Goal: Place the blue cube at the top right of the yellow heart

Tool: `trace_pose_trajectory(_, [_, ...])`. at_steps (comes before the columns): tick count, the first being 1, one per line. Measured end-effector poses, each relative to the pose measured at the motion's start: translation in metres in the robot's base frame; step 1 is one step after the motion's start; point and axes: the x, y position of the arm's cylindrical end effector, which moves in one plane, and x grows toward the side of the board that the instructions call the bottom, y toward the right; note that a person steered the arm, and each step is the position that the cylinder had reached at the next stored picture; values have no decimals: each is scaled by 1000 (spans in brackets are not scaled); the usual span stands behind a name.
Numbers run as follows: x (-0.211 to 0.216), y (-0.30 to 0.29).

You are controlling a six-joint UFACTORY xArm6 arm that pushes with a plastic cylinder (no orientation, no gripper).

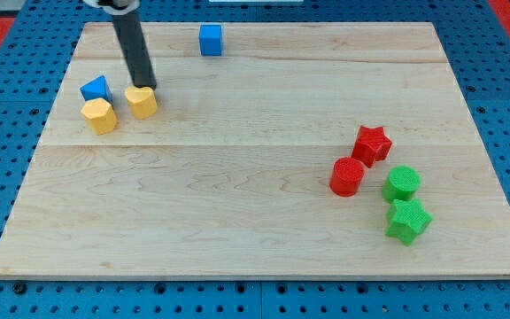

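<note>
The blue cube (211,40) sits near the view's top edge of the wooden board (255,230), left of centre. The yellow heart (142,101) lies at the view's upper left. My tip (146,86) rests against the heart's top edge, with the dark rod rising up and to the left from it. The blue cube is well above and to the right of the tip and the heart, apart from both.
A yellow many-sided block (99,115) lies just left of the heart, with a blue wedge-like block (96,89) above it. At the view's right are a red star (372,143), a red cylinder (347,176), a green cylinder (402,183) and a green star (408,220).
</note>
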Motion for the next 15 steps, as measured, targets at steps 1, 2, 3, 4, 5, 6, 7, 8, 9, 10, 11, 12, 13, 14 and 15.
trace_pose_trajectory(1, [-20, 89])
trace_pose_trajectory(2, [-76, 107])
trace_pose_trajectory(3, [-134, 101])
trace_pose_trajectory(4, [-144, 47])
trace_pose_trajectory(5, [-112, 20])
trace_pose_trajectory(6, [-144, 54])
trace_pose_trajectory(7, [-136, 80])
trace_pose_trajectory(8, [-97, 87])
trace_pose_trajectory(9, [-70, 83])
trace_pose_trajectory(10, [-60, 90])
trace_pose_trajectory(11, [-53, 112])
trace_pose_trajectory(12, [-42, 19])
trace_pose_trajectory(13, [-44, 12])
trace_pose_trajectory(14, [-53, 90])
trace_pose_trajectory(15, [-33, 119])
